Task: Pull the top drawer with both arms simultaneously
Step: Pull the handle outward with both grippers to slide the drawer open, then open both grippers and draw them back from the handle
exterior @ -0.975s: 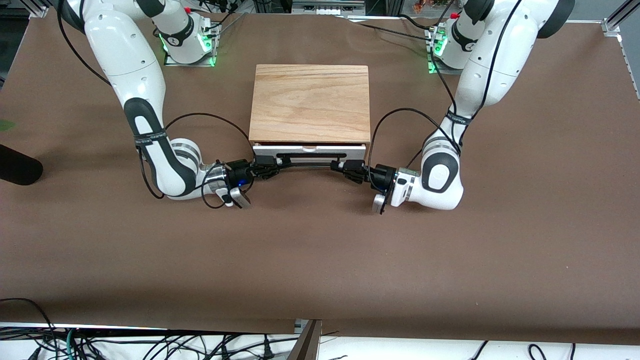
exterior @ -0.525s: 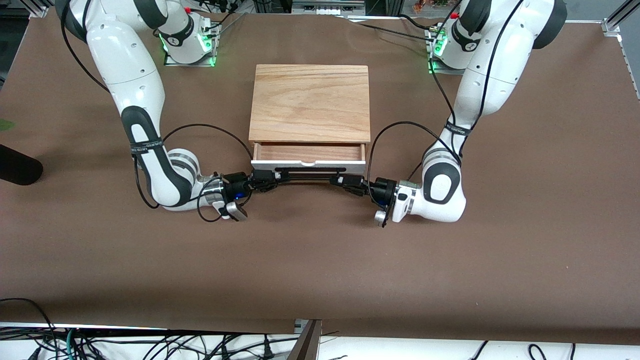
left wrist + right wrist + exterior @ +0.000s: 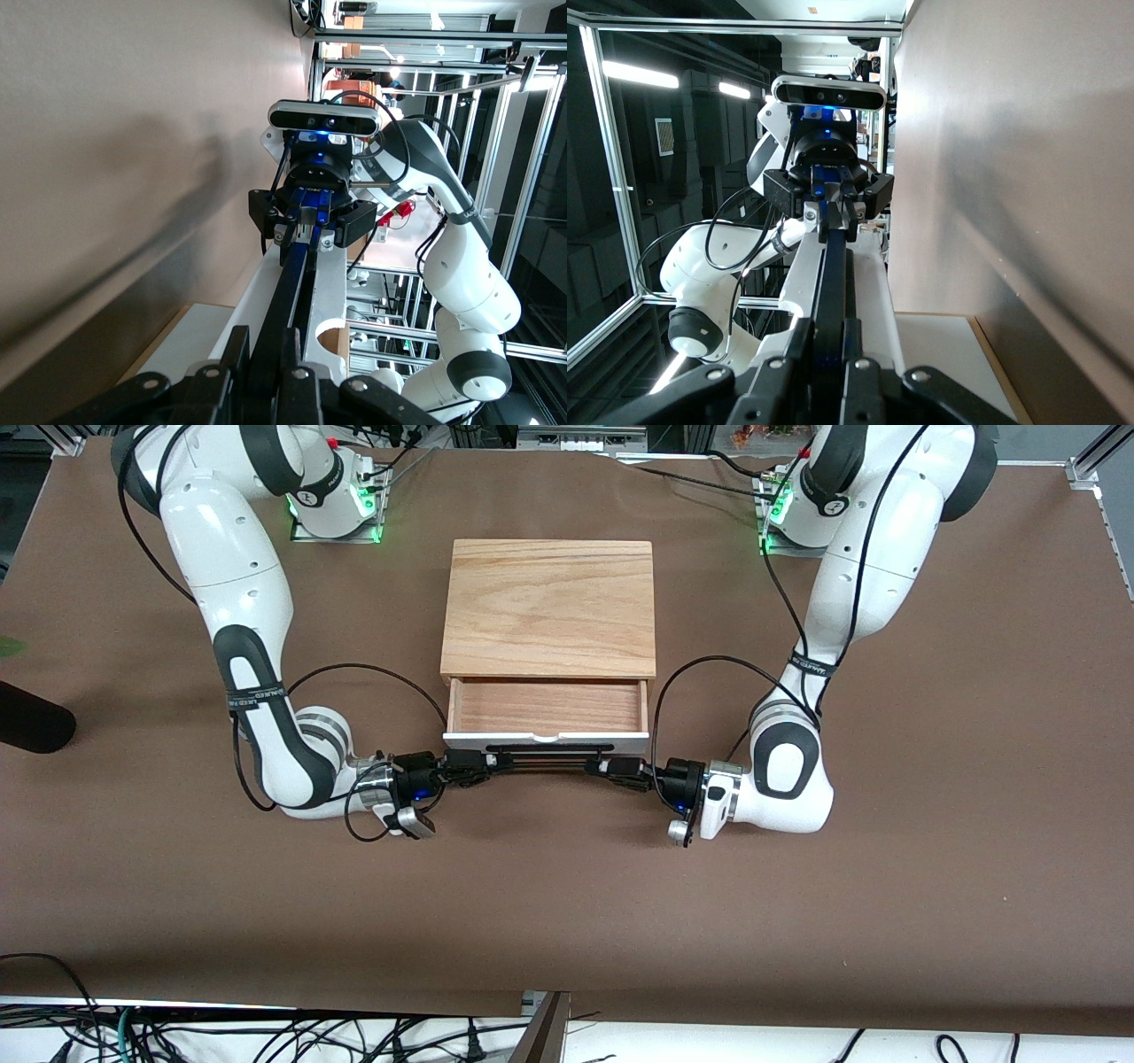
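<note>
So the top drawer sits right in the middle of the frame, slid partway out of the oak-topped box toward the camera, with its reddish-brown wood inside showing and the white front panel lower in the picture. The long black bar handle runs along just below that panel. The right tool comes in from the left-center of the frame and is clamped on one end of the handle, and the left tool comes in from the right-center and is clamped on the other end. In the left wrist view you can see the left tool's fingers squeezed on the bar at the bottom of the frame, with the right tool gripping it mid-frame. Same deal mirrored in the right wrist view: fingers pinched on the bar at the bottom, left tool up higher. Both arms are pulling the drawer out above the brown table.
</note>
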### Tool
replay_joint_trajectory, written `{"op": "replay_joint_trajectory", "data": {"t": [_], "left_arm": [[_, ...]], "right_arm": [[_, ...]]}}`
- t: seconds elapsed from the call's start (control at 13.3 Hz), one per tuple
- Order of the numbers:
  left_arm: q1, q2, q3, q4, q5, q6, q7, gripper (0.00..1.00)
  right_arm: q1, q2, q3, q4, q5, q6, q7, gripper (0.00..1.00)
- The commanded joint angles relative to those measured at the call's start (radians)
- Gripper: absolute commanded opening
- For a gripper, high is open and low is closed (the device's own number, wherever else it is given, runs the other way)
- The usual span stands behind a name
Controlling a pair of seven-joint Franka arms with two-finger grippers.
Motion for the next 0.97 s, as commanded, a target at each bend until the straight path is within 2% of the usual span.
{"op": "replay_joint_trajectory", "data": {"t": [0.0,0.15,0.22,0.3,0.38,0.53,0.6,0.9], "left_arm": [[-0.026,-0.028,-0.032,0.058,-0.027,-0.04,-0.09,1.0],[-0.018,-0.03,-0.031,0.056,-0.025,-0.042,-0.091,1.0],[-0.016,-0.03,-0.028,0.056,-0.019,-0.043,-0.091,1.0],[-0.013,-0.027,-0.026,0.056,0.005,-0.046,-0.088,1.0],[-0.012,-0.025,-0.025,0.058,0.036,-0.045,-0.068,1.0],[-0.01,-0.025,-0.017,0.056,0.05,-0.045,-0.025,1.0],[-0.018,-0.03,0.01,0.062,0.099,-0.043,-0.028,1.0],[-0.01,-0.036,0.037,0.191,0.287,-0.043,-0.033,1.0]], "right_arm": [[-0.025,0.089,0.006,0.163,0.044,0.145,0.06,0.01],[-0.031,0.103,0.006,0.184,0.044,0.145,0.06,0.01],[-0.031,0.103,0.006,0.183,0.044,0.143,0.059,0.1],[-0.031,0.101,0.006,0.181,0.042,0.143,0.059,0.51],[-0.029,0.101,0.006,0.177,0.042,0.143,0.051,1.0],[-0.029,0.1,0.006,0.175,0.044,0.143,0.054,1.0],[-0.029,0.098,0.006,0.175,0.044,0.143,0.058,1.0],[-0.029,0.088,0.006,0.18,0.039,0.172,0.062,1.0]]}}
